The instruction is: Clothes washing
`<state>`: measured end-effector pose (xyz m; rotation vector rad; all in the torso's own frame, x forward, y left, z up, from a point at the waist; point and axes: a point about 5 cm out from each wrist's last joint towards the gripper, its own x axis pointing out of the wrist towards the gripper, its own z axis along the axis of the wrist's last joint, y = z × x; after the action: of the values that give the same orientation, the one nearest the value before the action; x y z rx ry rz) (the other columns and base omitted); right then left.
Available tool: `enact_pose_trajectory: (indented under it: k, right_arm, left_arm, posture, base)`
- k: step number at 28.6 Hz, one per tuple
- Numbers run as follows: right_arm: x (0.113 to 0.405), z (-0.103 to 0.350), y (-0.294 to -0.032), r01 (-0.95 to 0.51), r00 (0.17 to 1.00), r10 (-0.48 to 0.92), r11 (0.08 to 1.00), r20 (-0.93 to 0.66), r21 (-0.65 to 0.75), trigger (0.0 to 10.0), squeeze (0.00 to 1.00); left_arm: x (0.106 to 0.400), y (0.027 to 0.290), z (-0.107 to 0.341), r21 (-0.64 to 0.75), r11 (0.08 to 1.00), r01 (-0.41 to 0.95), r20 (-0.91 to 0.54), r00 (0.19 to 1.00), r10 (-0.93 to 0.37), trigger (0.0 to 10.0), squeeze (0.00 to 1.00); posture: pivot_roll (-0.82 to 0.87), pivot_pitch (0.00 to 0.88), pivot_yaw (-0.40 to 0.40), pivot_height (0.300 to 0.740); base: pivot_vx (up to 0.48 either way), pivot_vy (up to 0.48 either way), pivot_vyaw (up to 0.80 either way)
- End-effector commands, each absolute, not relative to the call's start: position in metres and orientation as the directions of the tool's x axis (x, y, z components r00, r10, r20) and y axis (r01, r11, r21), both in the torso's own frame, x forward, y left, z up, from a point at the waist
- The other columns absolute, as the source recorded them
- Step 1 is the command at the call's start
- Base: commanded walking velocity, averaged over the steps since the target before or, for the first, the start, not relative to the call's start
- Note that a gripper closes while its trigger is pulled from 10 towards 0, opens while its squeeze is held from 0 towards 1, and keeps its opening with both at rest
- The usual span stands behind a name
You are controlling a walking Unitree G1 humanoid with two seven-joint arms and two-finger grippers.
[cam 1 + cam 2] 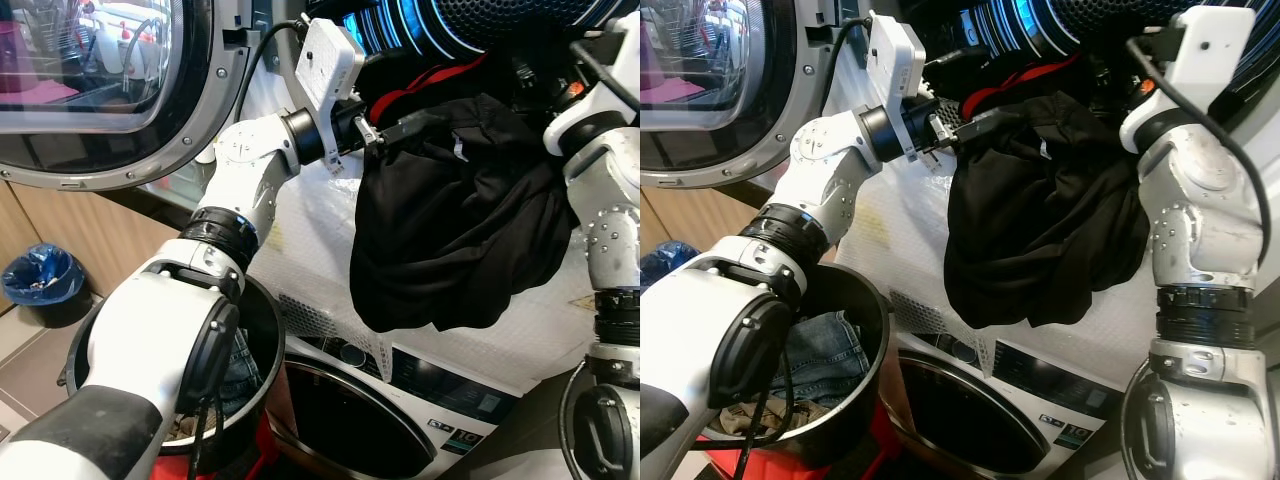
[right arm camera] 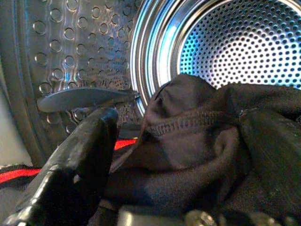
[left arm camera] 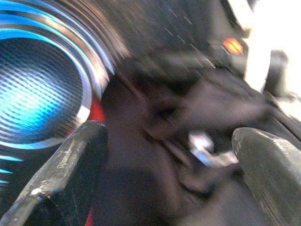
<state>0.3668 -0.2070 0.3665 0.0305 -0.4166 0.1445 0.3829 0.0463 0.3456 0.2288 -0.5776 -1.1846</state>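
At the upper drum mouth, both claws are feeding the black garment in. Left claw is pinching its top edge; right claw is straddling a hemmed fold, fingers apart, grip unclear. Most fabric is hanging outside over the lower washer. Advice: push deep past the drum rim, then gather the drooping bulk.
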Motion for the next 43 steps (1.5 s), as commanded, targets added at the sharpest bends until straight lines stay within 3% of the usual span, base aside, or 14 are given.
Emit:
enact_pose_trajectory:
  k: [1,6,16,23,28,33,41,43]
  right_arm:
    - [0.362,0.368,-0.211,-0.148,0.902,0.128,0.989,0.412,0.016,10.0,0.0]
    - [0.358,0.369,-0.207,-0.191,0.895,0.16,0.981,0.416,0.033,10.0,0.0]
    - [0.343,0.349,-0.194,-0.348,0.872,0.285,0.933,0.399,0.093,10.0,0.0]
    - [0.327,0.335,-0.179,-0.467,0.828,0.402,0.88,0.39,0.084,10.0,0.0]
    - [0.318,0.338,-0.18,-0.484,0.817,0.415,0.871,0.401,0.083,10.0,0.0]
    - [0.307,0.345,-0.192,-0.499,0.799,0.418,0.862,0.433,0.086,10.0,0.0]
    - [0.273,0.336,-0.191,-0.645,0.678,0.632,0.756,0.375,-0.108,10.0,0.0]
    - [0.26,0.324,-0.19,-0.701,0.633,0.712,0.694,0.305,-0.166,10.0,0.0]
  left_arm:
    - [0.382,0.043,0.334,0.456,0.301,0.838,0.222,0.221,-0.95,10.0,0.0]
    - [0.382,0.039,0.32,0.43,0.232,0.872,0.139,0.19,-0.972,10.0,0.0]
    - [0.378,0.015,0.316,0.311,0.212,0.926,0.212,0.15,-0.966,10.0,0.0]
    - [0.375,0.0,0.329,0.302,0.296,0.906,0.324,0.195,-0.926,10.0,0.0]
    - [0.375,-0.003,0.326,0.353,0.329,0.876,0.297,0.228,-0.927,10.0,0.0]
    - [0.381,-0.001,0.325,0.369,0.441,0.818,0.307,0.34,-0.889,10.0,0.0]
    - [0.385,0.008,0.333,0.328,0.548,0.769,0.401,0.412,-0.818,10.0,0.0]
    - [0.386,0.011,0.337,0.299,0.561,0.772,0.427,0.418,-0.802,10.0,0.0]
  posture:
    - [-0.18,0.015,-0.057,0.74]
    - [-0.17,0.016,-0.049,0.74]
    - [-0.18,0.032,-0.034,0.74]
    - [-0.2,0.021,-0.024,0.74]
    - [-0.22,0.016,-0.02,0.74]
    - [-0.24,0.002,-0.018,0.74]
    - [-0.24,0.0,-0.021,0.74]
    - [-0.24,0.001,-0.022,0.74]
  base:
    - [0.0,0.0,0.0]
    - [0.0,0.0,0.0]
    - [0.0,0.0,0.0]
    - [0.0,0.0,0.0]
    - [0.0,0.0,0.0]
    - [0.0,0.0,0.0]
    - [0.0,0.0,0.0]
    - [0.0,0.0,0.0]
